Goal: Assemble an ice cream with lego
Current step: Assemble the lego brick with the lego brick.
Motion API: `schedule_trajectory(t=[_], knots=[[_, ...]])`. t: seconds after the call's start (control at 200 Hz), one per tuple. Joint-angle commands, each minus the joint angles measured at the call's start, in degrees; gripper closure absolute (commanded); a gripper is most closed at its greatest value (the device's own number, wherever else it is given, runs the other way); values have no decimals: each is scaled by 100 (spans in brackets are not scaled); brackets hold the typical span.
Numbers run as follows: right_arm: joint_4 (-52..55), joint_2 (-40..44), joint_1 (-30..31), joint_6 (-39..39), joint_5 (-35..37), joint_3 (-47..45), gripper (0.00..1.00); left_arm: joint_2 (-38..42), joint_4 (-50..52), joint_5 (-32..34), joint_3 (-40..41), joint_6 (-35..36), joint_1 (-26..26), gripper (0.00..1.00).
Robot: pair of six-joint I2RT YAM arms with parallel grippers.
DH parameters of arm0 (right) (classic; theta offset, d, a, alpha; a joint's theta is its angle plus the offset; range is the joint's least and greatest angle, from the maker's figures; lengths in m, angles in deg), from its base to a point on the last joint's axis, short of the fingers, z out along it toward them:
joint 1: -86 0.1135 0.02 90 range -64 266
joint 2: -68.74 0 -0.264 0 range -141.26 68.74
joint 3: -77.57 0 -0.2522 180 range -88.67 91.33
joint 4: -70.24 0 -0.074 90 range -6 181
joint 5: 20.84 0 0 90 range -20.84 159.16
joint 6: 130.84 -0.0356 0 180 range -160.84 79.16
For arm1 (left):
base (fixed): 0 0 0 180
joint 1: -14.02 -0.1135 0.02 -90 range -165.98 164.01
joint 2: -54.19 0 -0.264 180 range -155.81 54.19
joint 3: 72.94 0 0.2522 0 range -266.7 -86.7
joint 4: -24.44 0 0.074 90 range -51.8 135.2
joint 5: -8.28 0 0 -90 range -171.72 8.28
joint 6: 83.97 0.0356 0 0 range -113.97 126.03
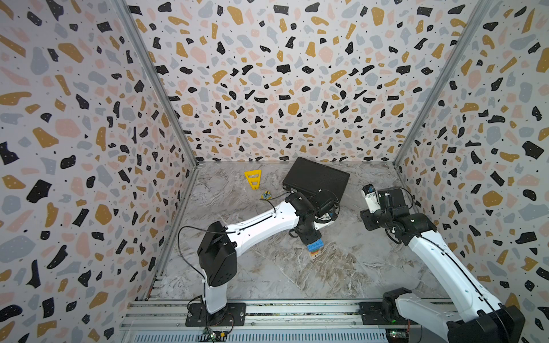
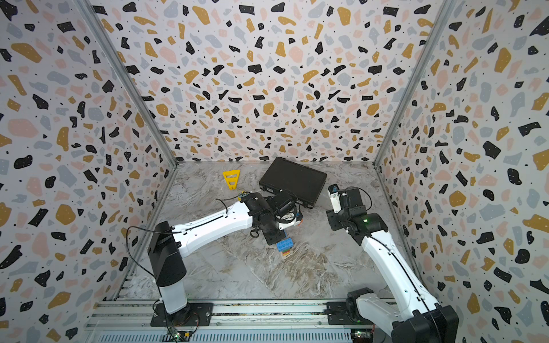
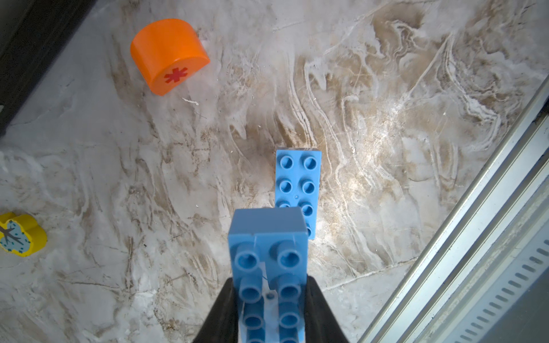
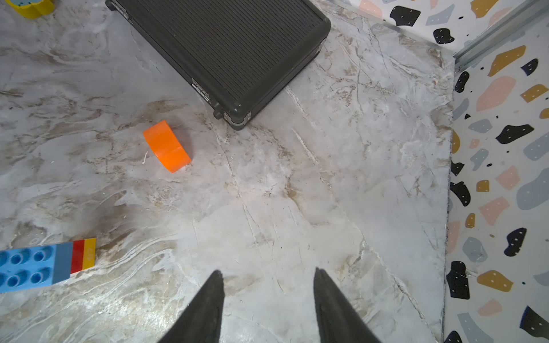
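My left gripper [image 3: 270, 279] is shut on a blue lego brick [image 3: 269, 237], its studs facing the wrist camera. Just beyond it stands the ice cream stack, topped by a second blue brick [image 3: 298, 181]; the held brick overlaps one end of it, and I cannot tell whether they touch. Both top views show the stack [image 1: 315, 251] [image 2: 285, 248] at the left gripper's tip. Its red [image 4: 78, 257] and yellow [image 4: 89, 252] stem shows in the right wrist view. The orange half-round with a red asterisk [image 3: 167, 55] [image 4: 167, 147] lies apart on the table. My right gripper [image 4: 269, 271] hangs open over bare table.
A black case [image 1: 316, 178] lies at the back, close to the orange piece. A yellow slotted triangle [image 1: 253, 178] and a small yellow round piece [image 1: 266, 195] [image 3: 20, 234] sit back left. The metal rail [image 3: 475, 208] runs along the table's front edge.
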Motion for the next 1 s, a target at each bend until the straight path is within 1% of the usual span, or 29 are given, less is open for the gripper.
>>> schedule_trajectory(t=[0.0, 0.235, 0.431, 0.996], knots=[[85, -3, -107, -94, -61, 68, 48, -170, 155, 0, -203, -146, 50, 81], [37, -28, -323, -120, -156, 51, 48, -467, 81, -93, -312, -306, 186, 81], [15, -55, -388, -135, -246, 29, 48, -611, 34, -153, -369, -336, 248, 81], [-14, -86, -415, -155, -378, -11, 48, -675, -258, -266, -214, -217, 258, 81]])
